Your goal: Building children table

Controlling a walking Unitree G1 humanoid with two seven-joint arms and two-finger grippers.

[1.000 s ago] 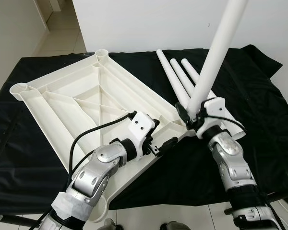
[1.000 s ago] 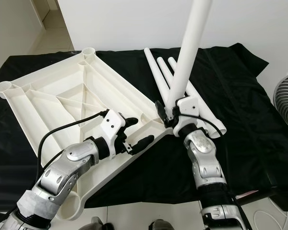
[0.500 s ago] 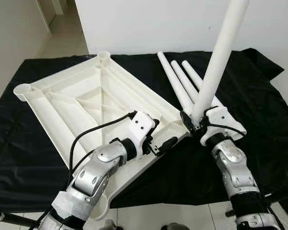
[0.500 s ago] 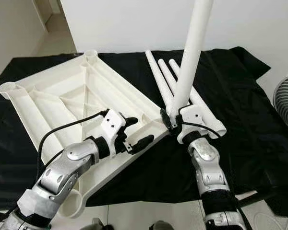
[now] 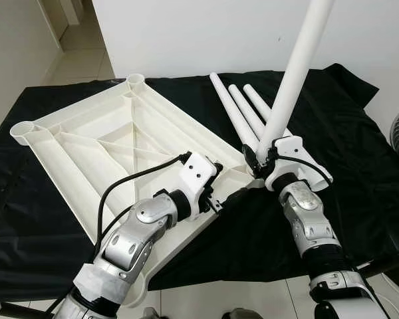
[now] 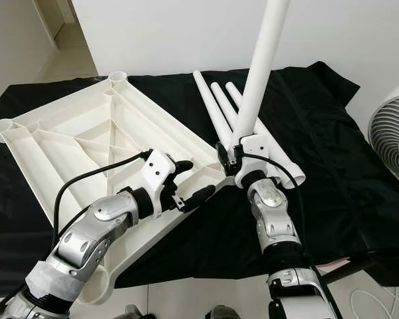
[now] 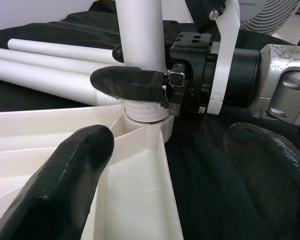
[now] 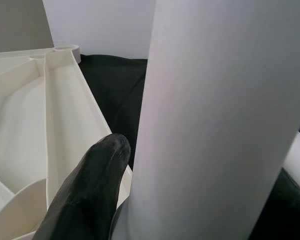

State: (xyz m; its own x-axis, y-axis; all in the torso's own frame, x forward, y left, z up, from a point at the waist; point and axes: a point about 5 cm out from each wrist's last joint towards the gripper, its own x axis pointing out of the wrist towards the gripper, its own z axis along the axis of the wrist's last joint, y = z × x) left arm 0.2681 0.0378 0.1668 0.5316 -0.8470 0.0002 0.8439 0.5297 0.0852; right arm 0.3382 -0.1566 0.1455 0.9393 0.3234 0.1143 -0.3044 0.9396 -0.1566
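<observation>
Right gripper jaws clamped on the table leg, threaded end seated in the corner socket of the upside-down tabletop. Keep the leg plumb while twisting. Left gripper jaws spread, hovering over the tabletop rim nearby. Three spare legs lie just behind; open black-draped worktop to the right.

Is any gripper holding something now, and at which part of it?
The right gripper grips the upright white plastic table leg near its lower end, just above the corner socket; the left gripper is open, holding nothing.
</observation>
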